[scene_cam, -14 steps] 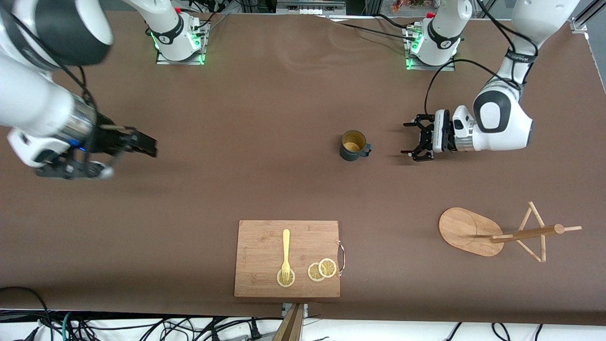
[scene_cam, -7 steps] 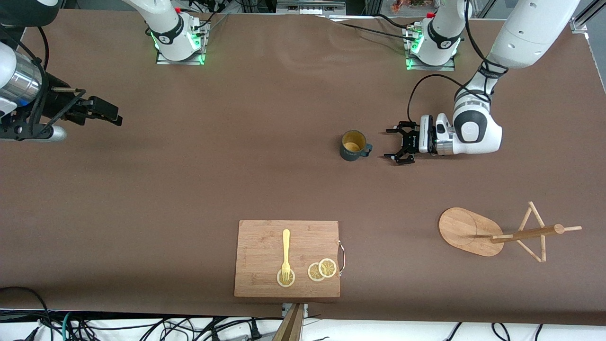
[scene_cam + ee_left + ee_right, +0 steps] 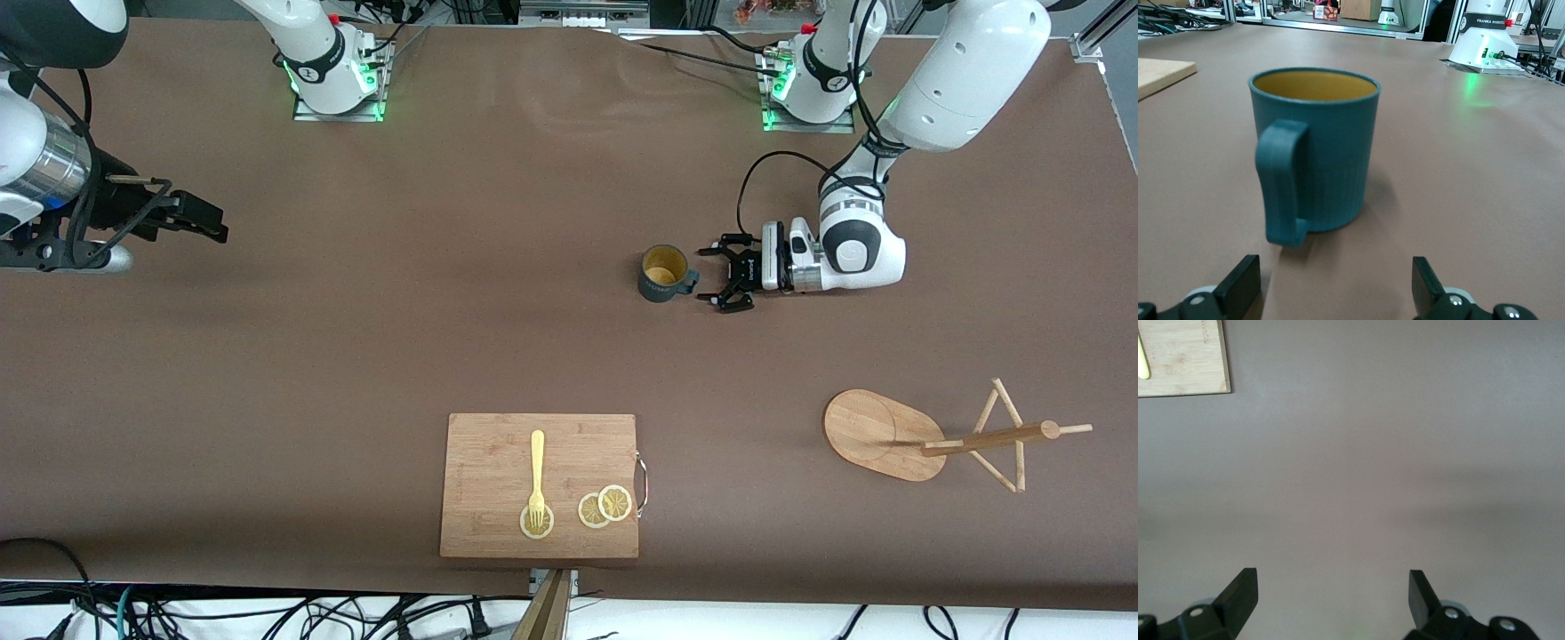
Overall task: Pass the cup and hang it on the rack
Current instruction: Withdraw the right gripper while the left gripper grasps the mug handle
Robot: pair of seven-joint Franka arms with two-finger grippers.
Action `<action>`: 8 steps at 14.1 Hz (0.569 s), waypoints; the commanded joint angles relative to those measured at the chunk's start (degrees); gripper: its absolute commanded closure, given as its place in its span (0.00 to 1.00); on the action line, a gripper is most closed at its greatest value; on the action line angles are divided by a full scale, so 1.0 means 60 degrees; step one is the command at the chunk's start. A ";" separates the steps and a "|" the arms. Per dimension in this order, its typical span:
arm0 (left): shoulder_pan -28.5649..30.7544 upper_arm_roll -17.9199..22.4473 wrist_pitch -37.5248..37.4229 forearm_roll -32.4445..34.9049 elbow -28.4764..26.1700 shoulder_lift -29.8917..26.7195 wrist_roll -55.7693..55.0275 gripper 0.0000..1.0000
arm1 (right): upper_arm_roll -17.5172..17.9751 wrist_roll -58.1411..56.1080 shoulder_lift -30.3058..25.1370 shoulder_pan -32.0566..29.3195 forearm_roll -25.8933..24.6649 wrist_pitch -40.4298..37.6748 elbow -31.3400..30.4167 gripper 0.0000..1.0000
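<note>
Jaws released on both arms. The right gripper (image 3: 209,222) waits over the counter's (image 3: 444,311) right-arm edge, well apart from everything. Mid-counter, the teal mug (image 3: 664,273) stands upright, its handle (image 3: 1281,183) turned toward the left gripper (image 3: 722,277), which hangs low just beside it, clearly the nearer arm. The mug tree (image 3: 942,436) stands near the left-arm front corner.

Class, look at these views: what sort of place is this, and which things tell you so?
Probably a robotics lab: two arm bases bolted to a brown-covered table, loose cables along its edge, and staged kitchen props, a teal cup and wooden mug rack.
</note>
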 commanded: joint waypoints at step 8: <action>-0.0199 -0.0276 0.0041 -0.0743 0.0166 0.0094 0.0947 0.00 | -0.0210 -0.0020 0.0036 -0.0340 0.0013 0.0166 -0.0187 0.00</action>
